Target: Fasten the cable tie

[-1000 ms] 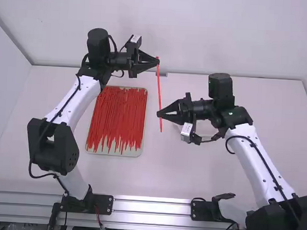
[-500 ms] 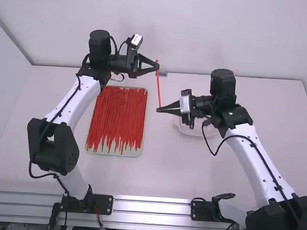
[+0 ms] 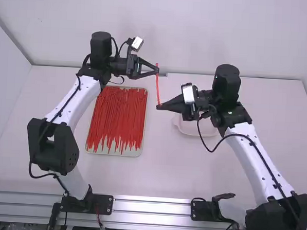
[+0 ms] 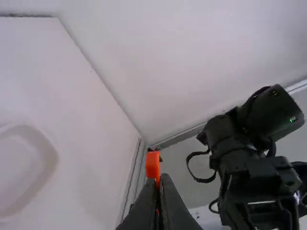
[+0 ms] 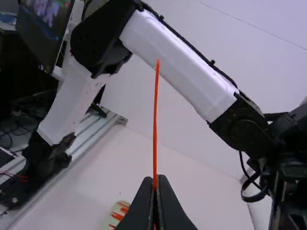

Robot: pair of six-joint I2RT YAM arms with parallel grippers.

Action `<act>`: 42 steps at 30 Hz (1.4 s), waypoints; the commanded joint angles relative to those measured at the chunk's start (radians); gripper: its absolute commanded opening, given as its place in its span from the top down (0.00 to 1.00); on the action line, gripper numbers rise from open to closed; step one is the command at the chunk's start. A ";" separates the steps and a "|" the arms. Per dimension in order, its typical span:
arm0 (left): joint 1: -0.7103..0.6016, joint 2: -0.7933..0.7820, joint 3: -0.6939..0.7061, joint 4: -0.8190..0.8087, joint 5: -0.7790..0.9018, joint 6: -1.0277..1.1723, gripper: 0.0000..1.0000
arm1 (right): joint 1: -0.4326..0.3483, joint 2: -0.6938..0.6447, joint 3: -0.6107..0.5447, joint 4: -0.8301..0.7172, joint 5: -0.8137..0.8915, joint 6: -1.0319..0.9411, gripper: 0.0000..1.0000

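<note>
White table stretches out below both arms on my high feed, with pale walls behind it. On its left half lies a tray packed with spare ties, all red and laid lengthwise. A shallow white dish sits right of the middle, beneath the right arm's wrist.

The tie I'm working on hangs in the air between tray and dish, clear of the table. It is a bent red strip, gripped near both ends.

The left gripper is clenched on the end that sits higher in the high feed. On my left wrist feed its two fingers are pressed together, with the tie's blocky head poking out just past their tips.

The right gripper is clenched on the lower end. On my right wrist feed its fingers meet around the strip. From there the strip runs straight away from them and crosses in front of the left arm's white link.

The two grippers point toward each other from opposite sides, kept apart by the stretch of tie between them. The strip is bent at the right gripper, with head and tail at opposite ends.
</note>
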 commanded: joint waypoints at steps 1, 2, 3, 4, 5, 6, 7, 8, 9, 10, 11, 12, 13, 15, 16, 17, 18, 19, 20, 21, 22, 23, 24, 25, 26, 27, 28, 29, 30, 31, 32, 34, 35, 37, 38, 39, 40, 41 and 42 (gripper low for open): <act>-0.002 -0.004 -0.002 0.002 0.015 0.091 0.98 | -0.005 0.037 -0.004 0.076 -0.026 0.275 1.00; -0.002 -0.004 -0.002 0.003 0.014 0.137 0.98 | -0.007 0.061 -0.004 0.175 -0.004 0.420 1.00; -0.002 -0.004 -0.002 0.005 0.014 0.177 0.98 | -0.007 0.080 -0.004 0.248 0.030 0.546 1.00; -0.002 -0.004 -0.002 0.006 0.014 0.235 0.98 | -0.007 0.101 -0.004 0.328 0.091 0.724 1.00; -0.002 -0.004 -0.002 0.006 0.014 0.248 0.98 | -0.007 0.104 -0.004 0.337 0.100 0.747 1.00; -0.002 -0.004 -0.002 0.007 0.014 0.286 0.98 | -0.008 0.117 -0.004 0.383 0.133 0.864 1.00; -0.002 -0.004 -0.002 0.017 0.014 0.320 0.98 | -0.011 0.135 -0.004 0.430 0.140 0.962 1.00; 0.002 -0.004 -0.002 0.034 0.014 0.342 0.98 | -0.016 0.150 -0.004 0.466 0.139 1.038 1.00; 0.007 -0.004 -0.002 0.043 0.014 0.355 0.98 | -0.019 0.161 -0.004 0.483 0.135 1.084 1.00; 0.018 -0.004 -0.002 0.073 0.014 0.362 0.97 | -0.027 0.180 -0.004 0.501 0.134 1.162 1.00; 0.021 -0.004 -0.002 0.087 0.014 0.360 0.97 | -0.031 0.186 -0.003 0.502 0.132 1.184 1.00; 0.029 -0.004 -0.002 0.116 0.014 0.361 0.97 | -0.035 0.197 -0.004 0.497 0.128 1.229 1.00; 0.034 -0.004 -0.002 0.132 0.014 0.363 0.98 | -0.036 0.201 -0.004 0.497 0.124 1.255 1.00; 0.045 -0.004 -0.002 0.172 0.014 0.398 0.98 | -0.035 0.209 -0.004 0.499 0.109 1.337 1.00; 0.050 -0.004 -0.002 0.182 0.015 0.446 0.98 | -0.033 0.210 -0.004 0.499 0.103 1.370 1.00; 0.051 -0.004 -0.002 0.185 0.015 0.469 0.98 | -0.034 0.209 -0.004 0.498 0.103 1.386 1.00; 0.053 -0.004 -0.002 0.187 0.014 0.517 0.98 | -0.035 0.209 -0.004 0.498 0.103 1.422 1.00; 0.052 -0.004 -0.002 0.186 0.014 0.568 0.98 | -0.036 0.209 -0.004 0.499 0.103 1.454 1.00; 0.048 -0.004 -0.002 0.187 0.013 0.608 0.98 | -0.035 0.209 -0.003 0.499 0.102 1.476 1.00; 0.043 -0.004 -0.002 0.186 0.006 0.669 0.98 | -0.033 0.209 -0.004 0.498 0.103 1.511 1.00; 0.043 -0.004 -0.002 0.186 0.004 0.690 0.98 | -0.033 0.209 -0.004 0.498 0.102 1.526 1.00; 0.044 -0.004 -0.002 0.187 0.003 0.713 0.98 | -0.030 0.209 -0.004 0.498 0.100 1.544 1.00; 0.045 -0.004 -0.002 0.186 0.004 0.740 0.98 | -0.024 0.209 -0.004 0.498 0.097 1.563 1.00; 0.043 -0.004 -0.002 0.187 0.005 0.752 0.98 | -0.022 0.209 -0.004 0.498 0.094 1.575 1.00; 0.042 -0.004 -0.002 0.187 0.009 0.760 0.98 | -0.022 0.209 -0.004 0.498 0.090 1.585 1.00; 0.038 -0.004 -0.002 0.186 0.015 0.774 0.98 | -0.023 0.209 -0.004 0.498 0.082 1.600 1.00; 0.037 -0.004 -0.002 0.185 0.014 0.787 0.98 | -0.024 0.209 -0.004 0.497 0.076 1.621 1.00; 0.037 -0.004 -0.002 0.185 0.015 0.798 0.98 | -0.024 0.209 -0.004 0.497 0.075 1.634 1.00; 0.036 -0.004 -0.002 0.182 0.015 0.801 0.98 | -0.022 0.209 -0.004 0.497 0.076 1.640 1.00; 0.029 -0.004 -0.002 0.180 0.014 0.808 0.98 | -0.018 0.209 -0.004 0.497 0.077 1.653 1.00; 0.019 -0.004 -0.002 0.180 0.014 0.811 0.98 | -0.010 0.209 -0.004 0.497 0.077 1.661 1.00; 0.007 -0.004 -0.002 0.185 0.015 0.810 0.98 | -0.007 0.209 -0.004 0.497 0.077 1.680 1.00; -0.005 -0.004 -0.002 0.187 0.014 0.810 0.98 | -0.008 0.209 -0.004 0.497 0.076 1.693 1.00; -0.017 -0.004 -0.002 0.174 0.020 0.858 0.98 | -0.012 0.209 -0.004 0.497 0.067 1.720 1.00; -0.020 -0.004 -0.002 0.164 0.020 0.875 0.98 | -0.012 0.209 -0.004 0.497 0.066 1.725 1.00; -0.023 -0.004 -0.002 0.153 0.018 0.895 0.98 | -0.011 0.209 -0.004 0.497 0.067 1.727 1.00; -0.024 -0.004 -0.002 0.138 0.017 0.914 0.98 | -0.011 0.209 -0.004 0.497 0.069 1.726 1.00; -0.021 -0.004 -0.002 0.121 0.014 0.934 0.98 | -0.010 0.209 -0.004 0.497 0.072 1.727 1.00; -0.018 -0.004 -0.002 0.114 0.014 0.942 0.98 | -0.010 0.209 -0.004 0.497 0.073 1.727 1.00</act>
